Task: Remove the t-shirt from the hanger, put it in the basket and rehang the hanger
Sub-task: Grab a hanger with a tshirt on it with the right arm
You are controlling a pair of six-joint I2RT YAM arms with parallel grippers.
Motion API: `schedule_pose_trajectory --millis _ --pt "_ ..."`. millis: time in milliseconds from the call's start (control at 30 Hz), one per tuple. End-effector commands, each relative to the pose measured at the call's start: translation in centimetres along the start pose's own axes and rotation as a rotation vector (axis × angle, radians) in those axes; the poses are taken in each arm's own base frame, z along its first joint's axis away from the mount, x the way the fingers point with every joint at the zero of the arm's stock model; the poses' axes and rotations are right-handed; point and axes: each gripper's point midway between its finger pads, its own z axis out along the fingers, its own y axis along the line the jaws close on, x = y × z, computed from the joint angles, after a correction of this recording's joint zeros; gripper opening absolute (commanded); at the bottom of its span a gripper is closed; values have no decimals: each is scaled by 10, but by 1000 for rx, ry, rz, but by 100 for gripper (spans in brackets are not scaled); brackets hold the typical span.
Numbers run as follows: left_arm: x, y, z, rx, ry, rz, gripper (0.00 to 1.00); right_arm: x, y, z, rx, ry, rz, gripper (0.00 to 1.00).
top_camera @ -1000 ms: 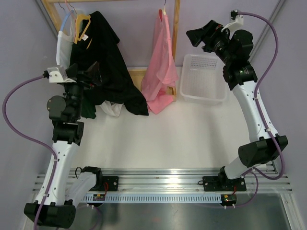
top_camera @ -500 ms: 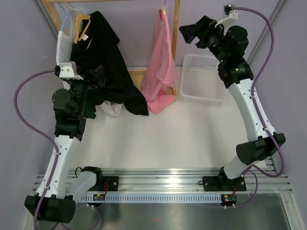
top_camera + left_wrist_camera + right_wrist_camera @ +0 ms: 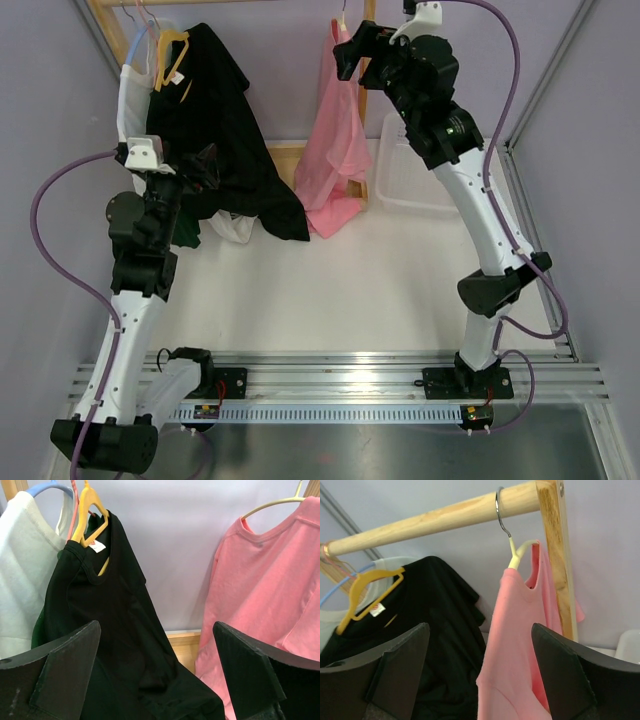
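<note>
Jaws on both grippers stand wide apart, and neither holds anything.

The right gripper [image 3: 352, 52] is raised high at the back of the table [image 3: 350, 290], close to the top of the pink t-shirt [image 3: 335, 150]. In its wrist view the two dark fingers [image 3: 400, 670] frame the shirt's shoulder and collar, which lie beyond the tips. Whether a finger brushes the cloth cannot be told. The pink t-shirt hangs on a cream hanger [image 3: 517, 555]. The hanger's metal hook [image 3: 499, 510] loops over the wooden rail [image 3: 430, 522], just beside the rail's upright post [image 3: 559, 555].

The left gripper [image 3: 200, 160] is lower down, at the left, close against the black t-shirt [image 3: 225, 130]. Its wrist view looks up between its spread fingers [image 3: 60, 670] at that shirt, which drapes off a yellow hanger [image 3: 90, 510] with one shoulder slipped down. The cloth fills the gap between the fingers, but contact is not clear.

A white garment [image 3: 20, 570] on a blue hanger [image 3: 47, 487] hangs left of the black one. The pink shirt is well apart to the right. A white basket [image 3: 395, 200] sits on the table at the right, partly behind the right arm.
</note>
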Motion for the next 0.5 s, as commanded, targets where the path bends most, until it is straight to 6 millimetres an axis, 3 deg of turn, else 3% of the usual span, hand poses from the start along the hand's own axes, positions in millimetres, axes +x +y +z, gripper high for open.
schedule_pose_trajectory --millis 0,33,67,133,167,400,467 --pt "-3 -6 -1 35 -4 24 99 4 -15 5 137 -2 -87 90" --pt "-2 -7 0 41 3 22 99 -5 -16 4 155 -26 -83 89" --pt "1 -6 1 40 13 22 99 7 -21 11 171 2 -98 88" --pt "3 -7 2 45 28 16 99 1 -21 12 179 -16 -98 86" --pt "3 -8 3 46 29 16 99 11 -23 17 189 4 -105 80" --pt "13 -6 11 39 64 16 99 17 -25 24 197 5 -108 73" --pt "15 -6 14 40 72 17 99 19 -26 26 197 8 -107 65"
